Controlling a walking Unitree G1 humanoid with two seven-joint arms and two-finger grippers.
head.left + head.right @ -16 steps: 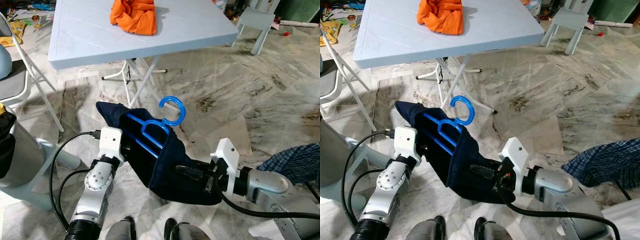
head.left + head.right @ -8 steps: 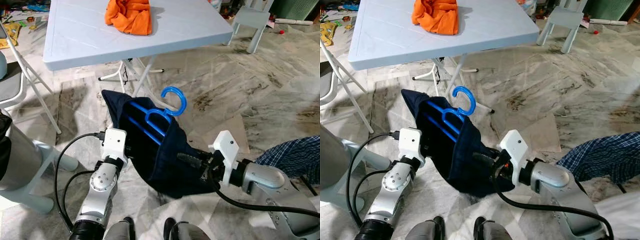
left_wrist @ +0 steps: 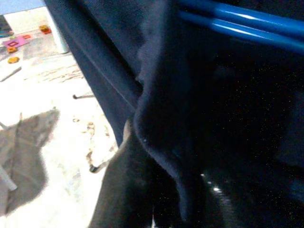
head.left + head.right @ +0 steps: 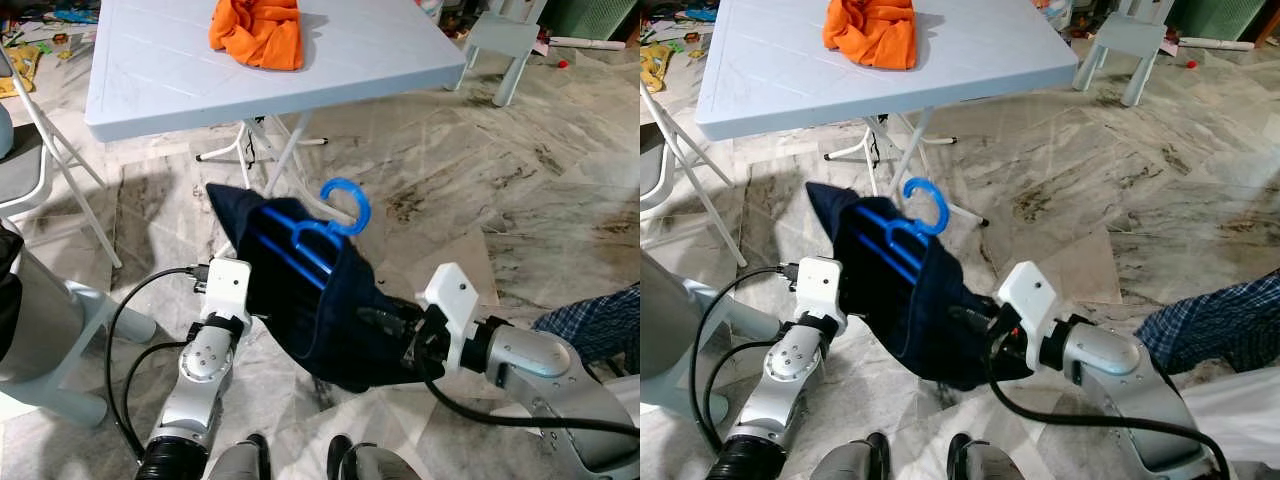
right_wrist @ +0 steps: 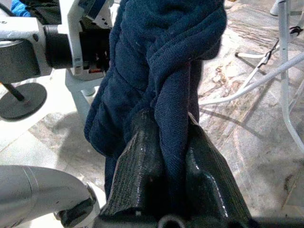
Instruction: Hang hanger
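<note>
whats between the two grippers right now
A navy garment on a blue hanger spans the gap in the eye views. The right gripper pinches a fold; the left gripper is against its other side.

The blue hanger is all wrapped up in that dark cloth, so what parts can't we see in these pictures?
- Blue hanger: in the eye views its right end is covered by the navy garment.
- Left gripper: in the left wrist view, dark folds hide part of its fingers.
- Right gripper: in the eye views the cloth buries one of its fingertips.
- Checked cloth: cut off by the picture's edge.
</note>
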